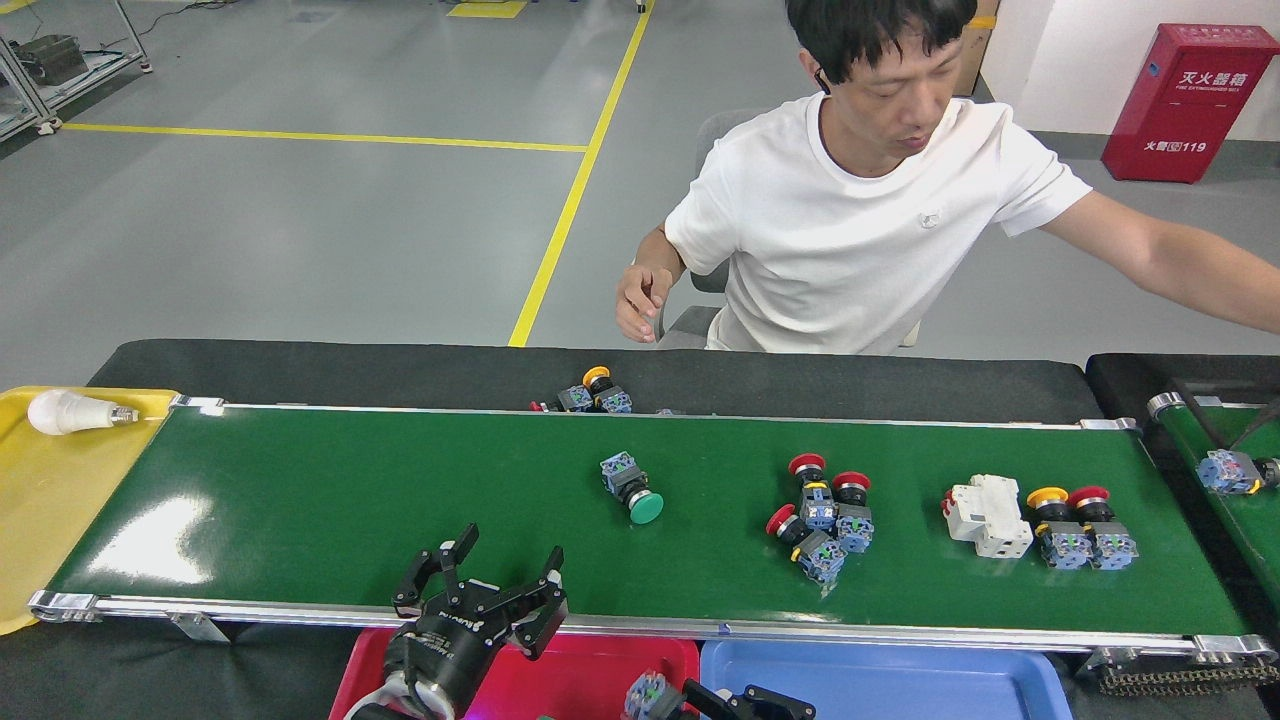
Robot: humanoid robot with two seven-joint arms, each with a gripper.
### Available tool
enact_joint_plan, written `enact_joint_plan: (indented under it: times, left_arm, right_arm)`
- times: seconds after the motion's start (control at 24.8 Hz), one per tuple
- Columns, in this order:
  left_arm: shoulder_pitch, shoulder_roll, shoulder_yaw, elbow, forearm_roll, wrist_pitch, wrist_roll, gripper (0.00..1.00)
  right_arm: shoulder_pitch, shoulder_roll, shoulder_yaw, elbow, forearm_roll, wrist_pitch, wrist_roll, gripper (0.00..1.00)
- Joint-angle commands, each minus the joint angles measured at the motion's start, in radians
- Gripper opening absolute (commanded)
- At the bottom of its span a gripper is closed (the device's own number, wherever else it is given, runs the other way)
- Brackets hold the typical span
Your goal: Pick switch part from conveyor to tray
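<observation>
The conveyor is a wide dark-green belt that crosses the middle of the frame. On it, near the centre, lies one switch with a green cap, alone and on its side. To the right of it three red-capped switches lie close together, touching each other. Further right there is a white breaker, and just beside it a yellow-capped switch and a red-capped switch.

The left gripper stands at the lower centre-left of the frame, above the near rail of the belt, with its fingers spread wide and nothing between them. The right gripper is at the bottom edge, partly cut off; it seems to hold a switch with a blue-grey body over the border between the red tray and the blue tray.

At the left edge a light bulb lies in a yellow tray. A person in a white shirt sits behind the belt.
</observation>
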Motion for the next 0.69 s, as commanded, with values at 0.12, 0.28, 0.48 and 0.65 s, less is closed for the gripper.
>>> enact_joint_plan:
  times: [0.12, 0.28, 0.48, 0.65]
  left_arm:
    - [-0.094, -0.011, -0.039, 0.081, -0.003, 0.076, 0.006, 1.0]
    - [-0.115, -0.022, -0.063, 0.104, -0.003, 0.09, 0.006, 1.0]
    - [-0.143, -0.026, -0.092, 0.147, -0.003, 0.122, 0.009, 1.0]
    - [-0.181, -0.028, -0.092, 0.207, -0.003, 0.142, 0.011, 1.0]
  right_arm:
    - [-0.022, 0.02, -0.009, -0.014, -0.005, 0.047, 0.015, 0.99]
    - [-0.082, 0.076, -0.132, -0.02, 0.004, 0.198, 0.007, 0.99]
    - [-0.105, 0.072, -0.212, -0.027, 0.084, 0.411, -0.073, 0.97]
    - [-0.062, 0.066, -0.22, -0.027, 0.159, 0.577, -0.226, 0.97]
